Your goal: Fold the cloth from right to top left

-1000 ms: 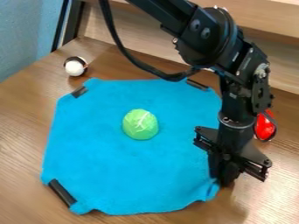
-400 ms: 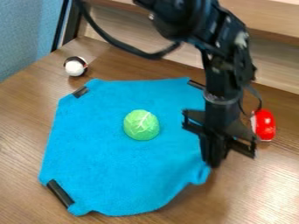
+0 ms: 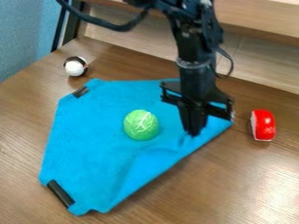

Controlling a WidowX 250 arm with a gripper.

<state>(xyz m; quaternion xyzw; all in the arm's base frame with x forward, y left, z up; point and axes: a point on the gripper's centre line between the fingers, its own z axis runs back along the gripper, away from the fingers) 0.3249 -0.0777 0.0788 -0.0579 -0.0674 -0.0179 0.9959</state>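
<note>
The black gripper (image 3: 194,132) hangs over the right part of the blue cloth (image 3: 88,144), its fingertips together and holding the cloth's lower right corner. That side of the cloth is drawn inward, so its edge runs diagonally from the bottom to the right, with soft creases below the gripper. A green cabbage-like toy (image 3: 140,124) rests on the middle of the cloth, just left of the gripper.
A red and white toy (image 3: 263,124) lies on the wooden table (image 3: 234,188) to the right. Near the upper left sits a white and black ball (image 3: 75,66). A wooden ledge (image 3: 257,61) runs along the back.
The gripper has moved up and left with the cloth's lower right corner, pulling that edge inward. The green toy has stayed nearly in place.
</note>
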